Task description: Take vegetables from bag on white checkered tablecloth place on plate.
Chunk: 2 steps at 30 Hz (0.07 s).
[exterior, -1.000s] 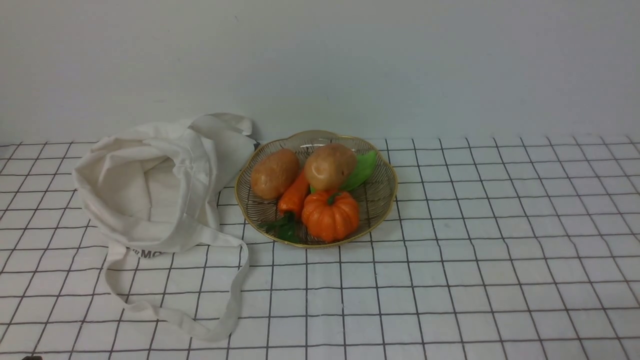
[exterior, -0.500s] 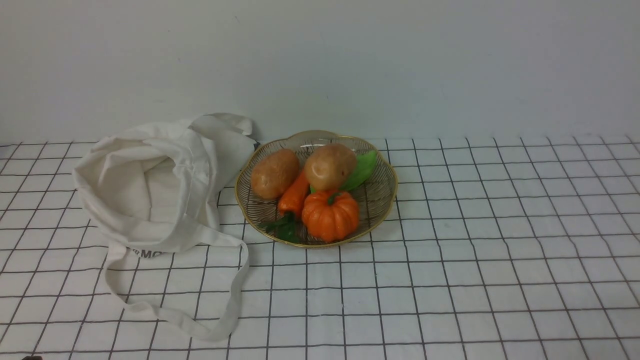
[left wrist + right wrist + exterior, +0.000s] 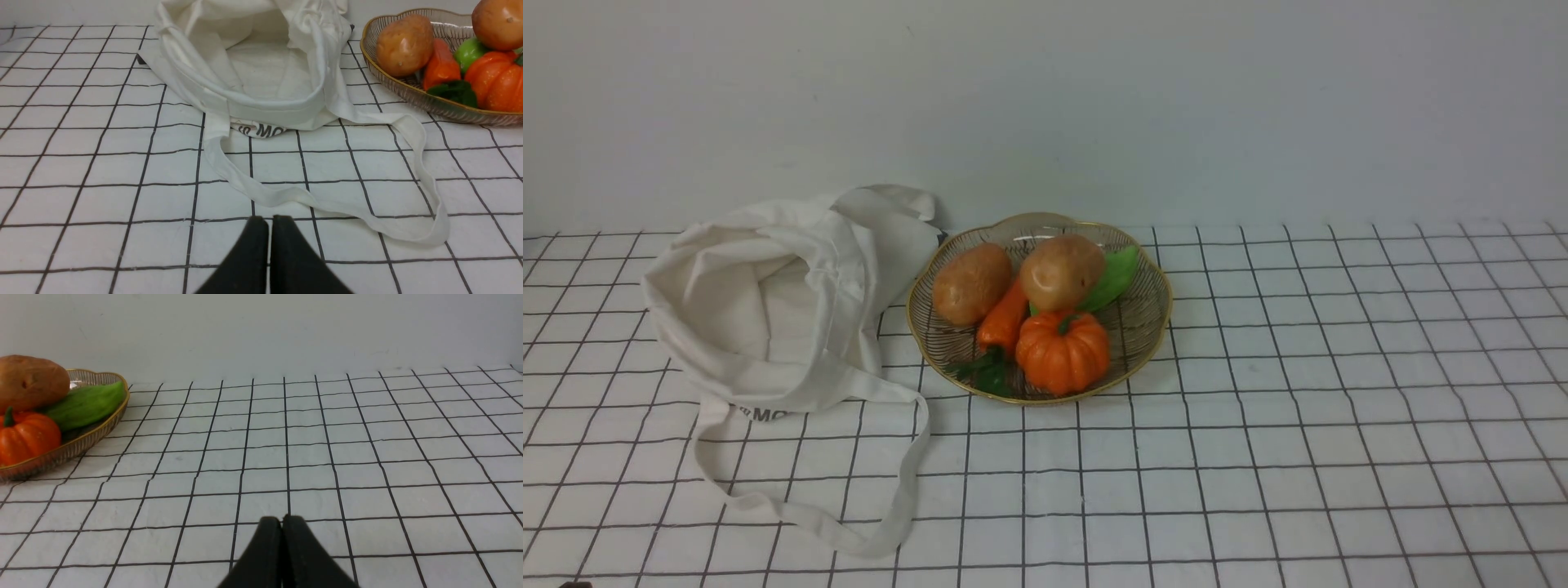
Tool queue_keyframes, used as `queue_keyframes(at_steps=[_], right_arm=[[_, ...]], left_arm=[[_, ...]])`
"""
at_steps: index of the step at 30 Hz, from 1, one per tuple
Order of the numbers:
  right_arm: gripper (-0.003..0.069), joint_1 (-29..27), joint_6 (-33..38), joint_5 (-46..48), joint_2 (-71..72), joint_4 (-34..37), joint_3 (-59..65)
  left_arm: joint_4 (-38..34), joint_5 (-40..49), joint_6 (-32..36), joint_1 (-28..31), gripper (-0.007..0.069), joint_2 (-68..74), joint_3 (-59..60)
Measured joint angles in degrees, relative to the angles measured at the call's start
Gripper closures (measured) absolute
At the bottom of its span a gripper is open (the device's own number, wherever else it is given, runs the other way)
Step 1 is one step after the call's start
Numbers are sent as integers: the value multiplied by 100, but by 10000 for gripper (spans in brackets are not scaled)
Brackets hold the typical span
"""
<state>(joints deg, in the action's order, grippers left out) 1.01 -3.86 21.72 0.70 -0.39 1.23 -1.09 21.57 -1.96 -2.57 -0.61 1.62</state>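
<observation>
Nothing moved: potato [image 3: 1062, 271] sits on plate [image 3: 1152, 327], bag [image 3: 768, 310] empty, both claws closed.

The round potato [image 3: 1062, 271] sits on the plate [image 3: 1152, 327], beside the slumped bag [image 3: 768, 302].

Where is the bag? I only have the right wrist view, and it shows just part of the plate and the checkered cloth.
Observer: The bag lies on the tablecloth just beside the plate, on the robot's left, with its mouth facing the robot.
Operator: Anything in it?
Observer: The left wrist view looks into the mouth and shows only cloth, no vegetable.
Operator: What's on the part of the plate that I can't see?
Observer: A longer potato and an orange vegetable with dark green leaves, both on the plate's bag side.
</observation>
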Motion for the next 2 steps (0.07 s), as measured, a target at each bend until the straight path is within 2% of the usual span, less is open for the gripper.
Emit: queue_keyframes(at_steps=[2], right_arm=[[674,0,0,0,0,0,0]], left_arm=[[0,0,0,0,632,0,0]])
